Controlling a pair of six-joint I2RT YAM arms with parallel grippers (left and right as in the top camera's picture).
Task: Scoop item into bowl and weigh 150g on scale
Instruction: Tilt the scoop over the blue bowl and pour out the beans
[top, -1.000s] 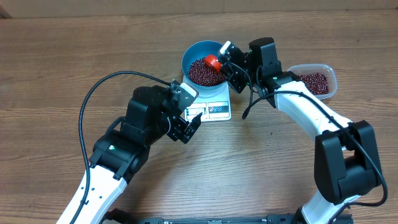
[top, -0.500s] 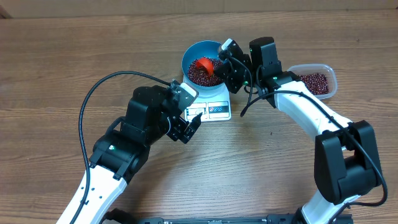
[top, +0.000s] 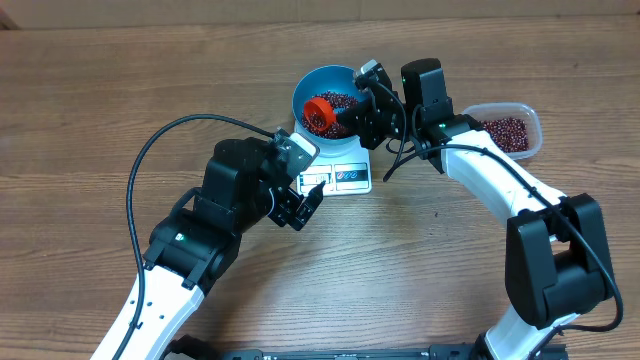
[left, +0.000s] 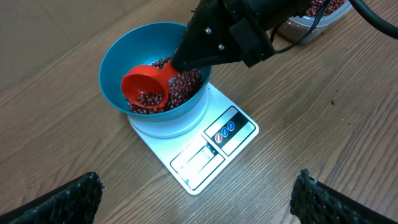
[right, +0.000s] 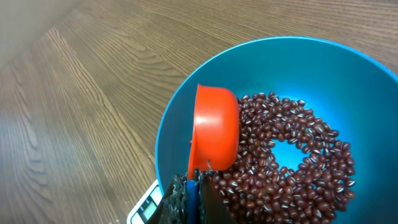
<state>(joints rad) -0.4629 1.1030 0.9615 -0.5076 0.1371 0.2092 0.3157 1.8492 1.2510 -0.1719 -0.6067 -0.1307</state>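
The deep bright-blue round bowl (top: 299, 96) sits on the flat white rectangular kitchen scale (top: 346, 172), near the far middle of the wooden table (top: 100, 100), and the scale's display and label panel face the near side; the display cannot be read. A loose layer of small dark red-brown beans (right: 292, 162) covers the bowl's bottom, thinner in the middle where blue shows through. The right gripper (right: 189, 198) reaches over the bowl's right rim, its jaws clenched on the blue handle (right: 193, 200) of a red plastic measuring scoop (left: 144, 90). The scoop is inside the bowl on its left side, tipped over onto its edge. Its lower rim is in the beans, and the left wrist view shows some beans lying in its mouth. To the right of the scale, well apart from it and behind the right forearm, stands a clear rounded-rectangular plastic tub (top: 535, 128) with more of the same beans in it. The left gripper (top: 300, 207) hangs over bare wood on the near side of the scale, just off its front left corner. Its jaws are spread wide and released, grasping nothing, and its two dark fingertips (left: 74, 199) show at the bottom corners of its own wrist view
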